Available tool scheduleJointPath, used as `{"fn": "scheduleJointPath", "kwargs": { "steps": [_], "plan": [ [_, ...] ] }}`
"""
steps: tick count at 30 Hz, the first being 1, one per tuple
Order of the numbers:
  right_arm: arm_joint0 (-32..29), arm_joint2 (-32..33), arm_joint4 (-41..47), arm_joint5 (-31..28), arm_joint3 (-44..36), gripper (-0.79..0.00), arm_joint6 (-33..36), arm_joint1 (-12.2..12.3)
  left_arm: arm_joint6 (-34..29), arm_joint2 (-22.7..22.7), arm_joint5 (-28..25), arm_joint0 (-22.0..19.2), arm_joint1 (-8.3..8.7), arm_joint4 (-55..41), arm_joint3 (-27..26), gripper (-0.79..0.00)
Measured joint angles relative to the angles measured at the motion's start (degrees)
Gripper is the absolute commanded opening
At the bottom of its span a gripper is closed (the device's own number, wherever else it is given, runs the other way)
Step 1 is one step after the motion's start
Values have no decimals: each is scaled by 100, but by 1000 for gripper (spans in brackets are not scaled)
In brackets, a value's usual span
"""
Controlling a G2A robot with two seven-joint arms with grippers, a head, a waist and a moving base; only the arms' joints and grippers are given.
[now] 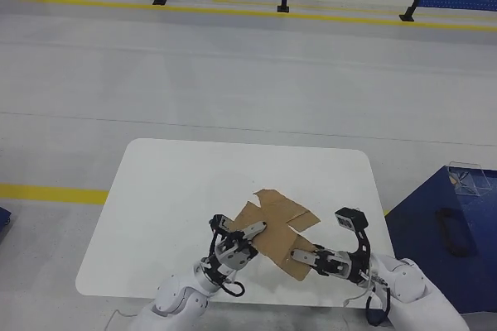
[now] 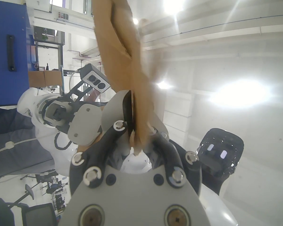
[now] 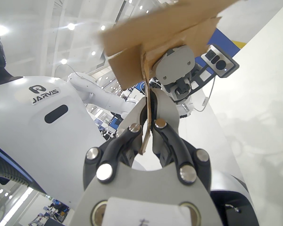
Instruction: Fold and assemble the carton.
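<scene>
— White tabletop (image 1: 190, 190) with rounded corners is what we see from above, on a pale floor with a yellow line (image 1: 41, 193) at the left edge of the frame. Where do we find the carton?

— We find the carton (image 1: 275, 222) in the lower middle of the frame, close to the near edge of the table. It is flat brown cardboard with its flaps spread out, and both arms have hold of it.

— How do the jaws stand?

— The left gripper (image 1: 247, 237) grips the carton's left flap. In its wrist view we see the jaws pressed tight on the sheet, edge-on. The right gripper (image 1: 305, 256) grips the lower right corner, its jaws nearly together with only the cardboard edge between them.

— And the room for moving?

— From the carton, white tabletop runs up to the far edge and out to the left edge. At the right, a blue box (image 1: 455, 240) stands just beside the table, near the right arm.
</scene>
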Motion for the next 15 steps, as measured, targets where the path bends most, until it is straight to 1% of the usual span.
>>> {"fn": "scheduleJointPath", "kwargs": {
  "steps": [5, 8, 10, 12, 15],
  "plan": [
    [50, 259, -76, 472, 234, -785, -77, 40, 671, -259, 10, 19, -19, -132, 274, 0],
    [57, 341, -327, 770, 252, -785, -99, 60, 883, -444, -27, -4, -26, -291, 494, 0],
    [87, 354, -528, 954, 257, -785, -36, 73, 896, -551, -91, -11, -25, -318, 585, 0],
    [145, 343, -1007, 1083, 221, -785, 3, 86, 861, -676, -151, -21, -12, -240, 647, 0],
    [110, 173, -1955, 1134, 5, -785, -209, 71, 842, -826, -306, -7, 22, 200, 626, 0]
  ]
}}
